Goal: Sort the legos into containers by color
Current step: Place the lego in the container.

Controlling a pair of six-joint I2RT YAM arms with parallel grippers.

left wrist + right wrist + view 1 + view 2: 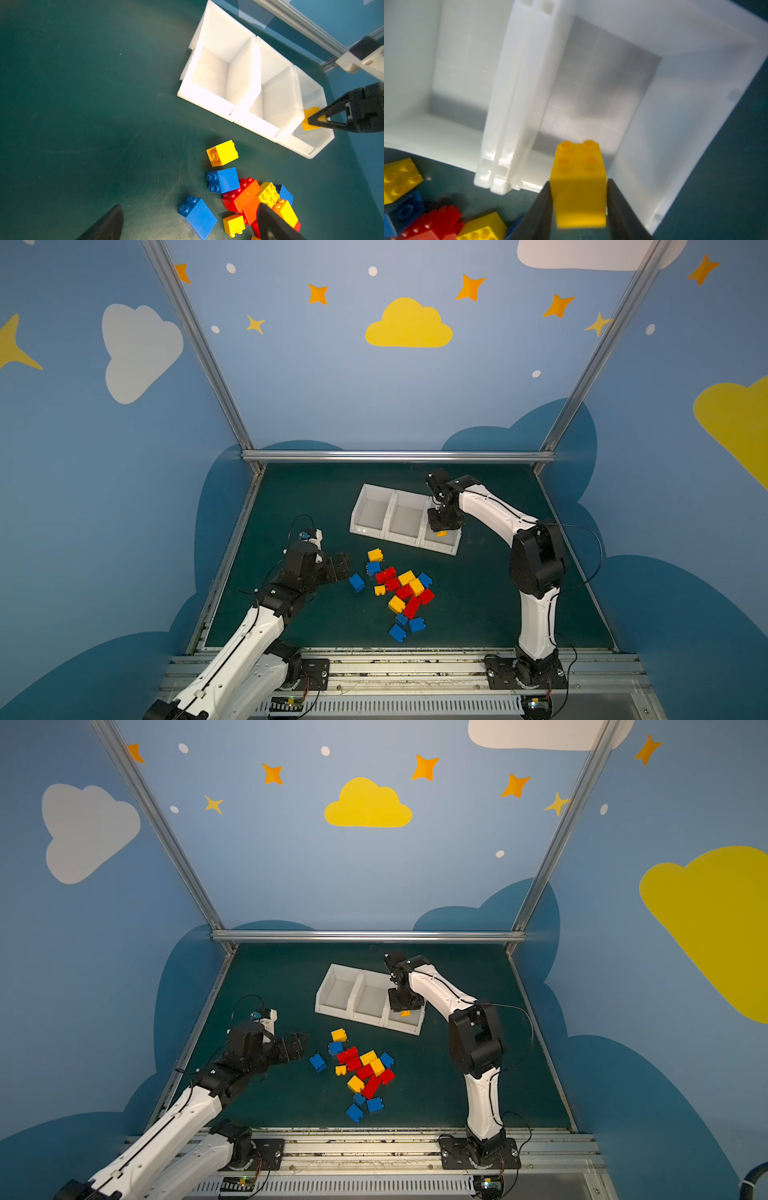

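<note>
one small yellow lego brick (578, 166) sits in the narrow-set right gripper (579, 182), above the white plastic end bin (675, 124), close to its near wall; released here, it may clip that wall and bounce out. left gripper (344, 566): spread wide near the brick pile (405, 589).

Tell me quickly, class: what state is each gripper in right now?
Left gripper: open, holding nothing.
Right gripper: opening around the yellow brick, over the end bin.
</note>
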